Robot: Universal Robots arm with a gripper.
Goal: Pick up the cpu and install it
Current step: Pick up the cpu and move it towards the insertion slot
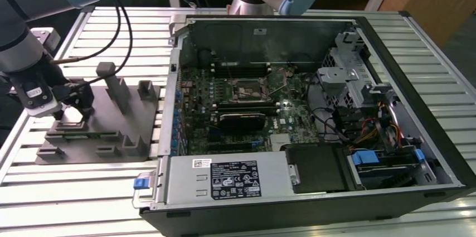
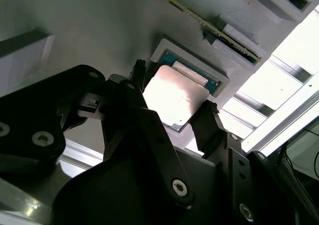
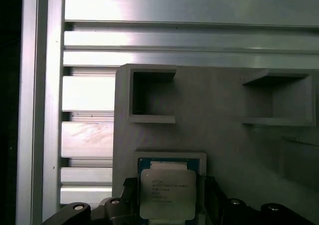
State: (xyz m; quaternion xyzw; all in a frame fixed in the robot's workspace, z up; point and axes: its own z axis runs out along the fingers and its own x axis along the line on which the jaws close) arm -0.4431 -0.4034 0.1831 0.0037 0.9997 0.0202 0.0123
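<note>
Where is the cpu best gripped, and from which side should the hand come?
Likely by two opposite thin edges, coming straight down from above. The cpu lies flat in a shallow pocket of the grey fixture, shiny top up, so only its rim offers a hold.

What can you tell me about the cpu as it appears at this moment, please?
The cpu is a small flat square chip with a shiny silver metal top carrying dark print and a thin green rim. It lies flat, face up, in a shallow square recess of the grey fixture block. The gripper sits low around it; whether it touches the chip cannot be told.
</note>
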